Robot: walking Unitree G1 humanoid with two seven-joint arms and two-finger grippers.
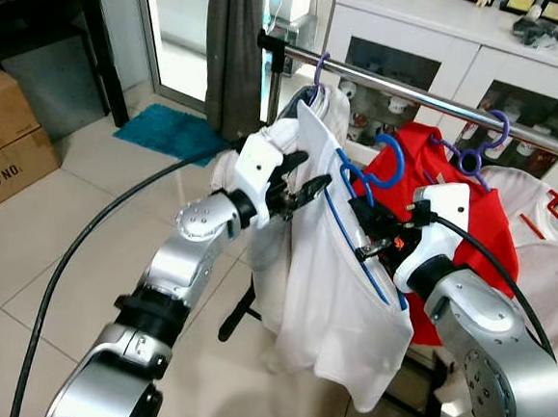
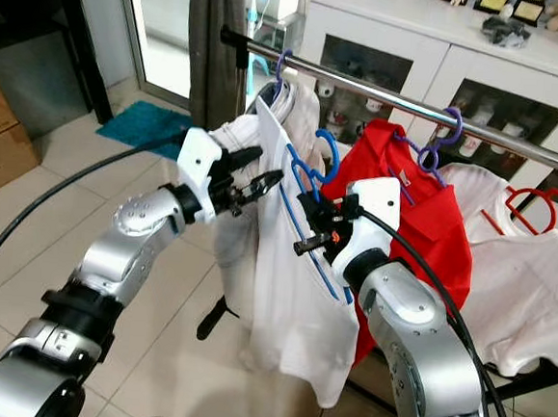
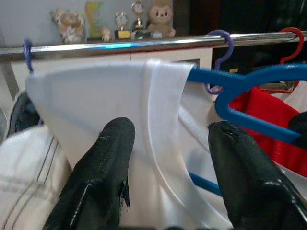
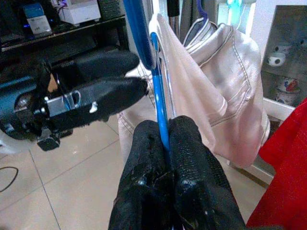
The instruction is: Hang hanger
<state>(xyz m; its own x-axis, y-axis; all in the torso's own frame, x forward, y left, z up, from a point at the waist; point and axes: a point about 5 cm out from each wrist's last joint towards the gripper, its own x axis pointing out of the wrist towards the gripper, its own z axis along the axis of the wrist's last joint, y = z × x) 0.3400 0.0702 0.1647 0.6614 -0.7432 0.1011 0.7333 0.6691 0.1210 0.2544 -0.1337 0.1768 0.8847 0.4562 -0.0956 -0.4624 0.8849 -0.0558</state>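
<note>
While right gripper (image 4: 165,143) fingers clamp blue hanger (image 4: 158,96), left gripper (image 3: 168,139) fingers spread at white shirt (image 3: 158,158).

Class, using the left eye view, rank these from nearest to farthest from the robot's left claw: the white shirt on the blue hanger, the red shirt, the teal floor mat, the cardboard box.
1. White shirt on the blue hanger, right at the left claw.
2. Red shirt, to its right on the rail.
3. Teal floor mat, on the floor to its left.
4. Cardboard box, far left.

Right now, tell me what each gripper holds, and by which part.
The right gripper is shut on the blue hanger, pinching its thin bar. The left gripper is open around the white shirt, gripping nothing.
</note>
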